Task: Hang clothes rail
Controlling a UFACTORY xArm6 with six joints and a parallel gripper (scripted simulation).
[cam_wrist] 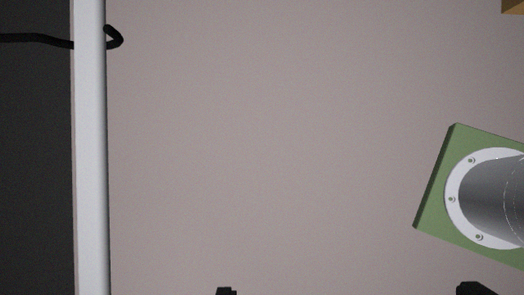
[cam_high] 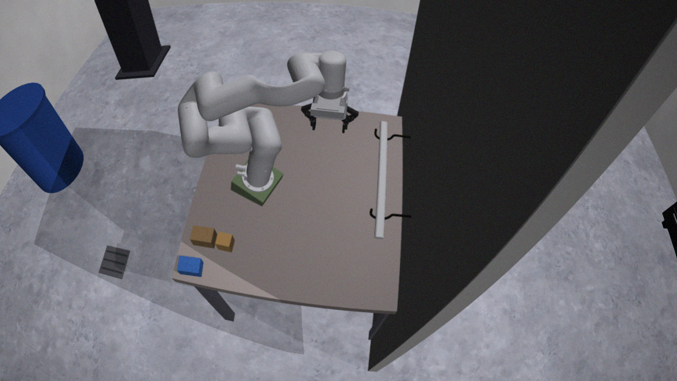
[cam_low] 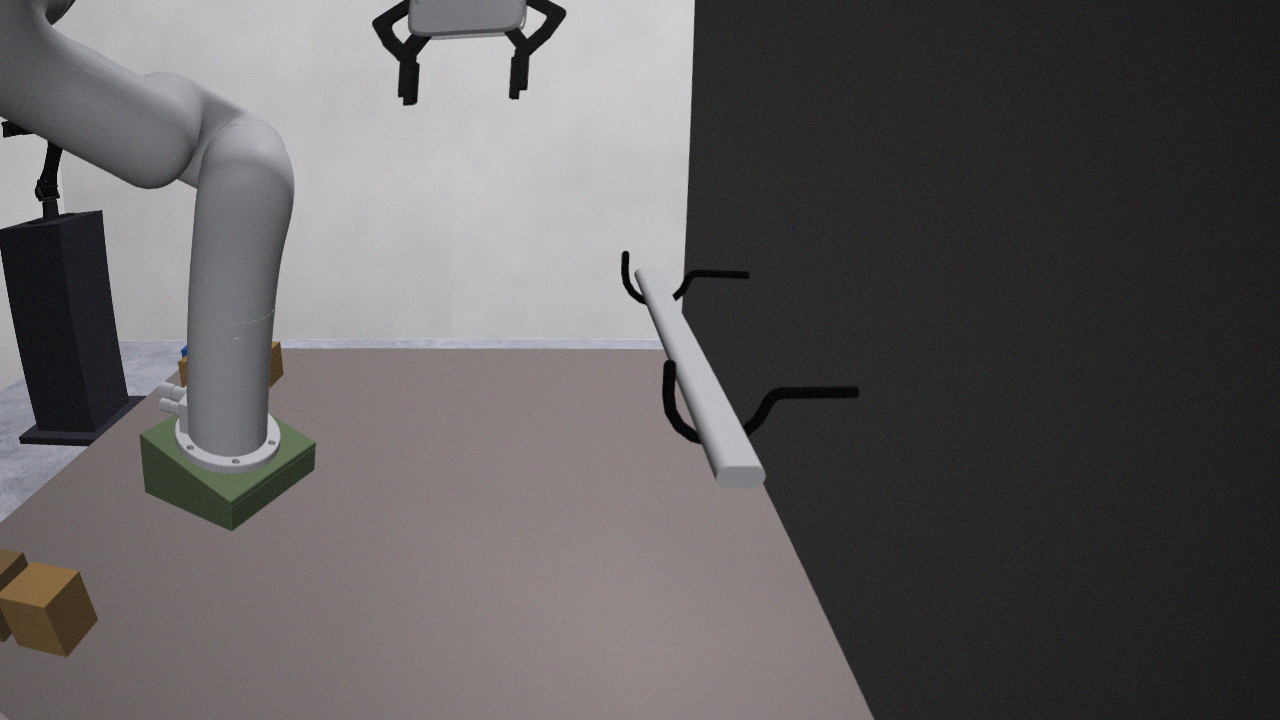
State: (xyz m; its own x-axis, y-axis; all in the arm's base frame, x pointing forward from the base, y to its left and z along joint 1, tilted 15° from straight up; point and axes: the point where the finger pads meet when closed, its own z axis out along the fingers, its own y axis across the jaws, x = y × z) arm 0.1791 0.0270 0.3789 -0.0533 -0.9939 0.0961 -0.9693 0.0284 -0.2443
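The pale grey clothes rail lies in two black wall hooks, the far hook and the near hook, which stick out of the dark wall. One hook shows in the wrist view. My gripper is open and empty. It hangs high above the table, to the left of the rail's far end and apart from it. Only its fingertips show at the bottom of the wrist view.
The arm's green base stands on the brown table. Two brown boxes and a blue box lie at the table's near left. A blue bin stands on the floor.
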